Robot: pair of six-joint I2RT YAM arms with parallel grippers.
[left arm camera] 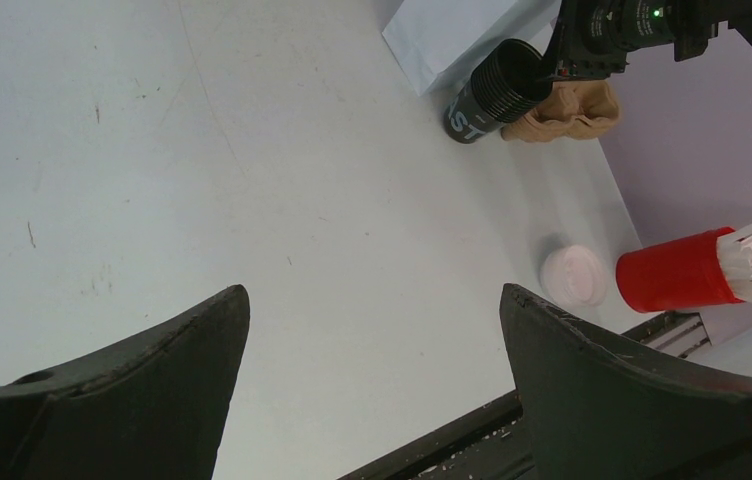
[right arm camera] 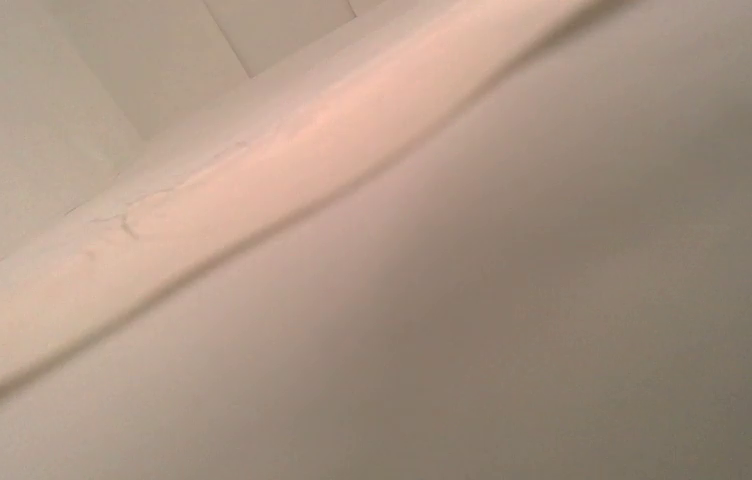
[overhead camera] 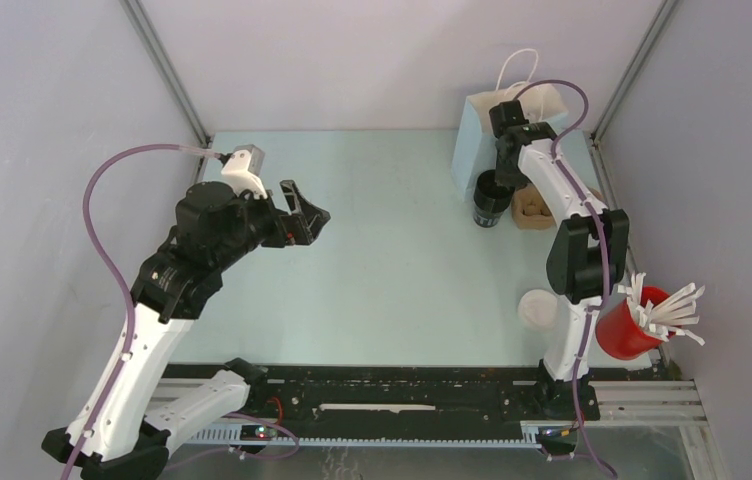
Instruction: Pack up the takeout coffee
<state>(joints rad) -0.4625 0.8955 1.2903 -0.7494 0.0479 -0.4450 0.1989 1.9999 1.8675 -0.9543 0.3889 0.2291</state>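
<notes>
A stack of black coffee cups [overhead camera: 490, 198] stands open-topped at the back right, in front of a white paper bag [overhead camera: 492, 125] with handles; it also shows in the left wrist view [left arm camera: 497, 90]. A brown cardboard carrier [overhead camera: 532, 208] lies right of the cups. A white lid [overhead camera: 536, 308] lies nearer the front. My left gripper [overhead camera: 307, 215] is open and empty, hovering over the left middle of the table [left arm camera: 372, 300]. My right arm's wrist [overhead camera: 510, 120] is at the bag's top. Its fingers are hidden, and the right wrist view shows only a pale paper surface up close.
A red cup [overhead camera: 632, 322] full of white stirrers stands at the right front edge, also in the left wrist view [left arm camera: 677, 270]. Grey walls enclose the table on three sides. The black rail [overhead camera: 402, 395] runs along the near edge.
</notes>
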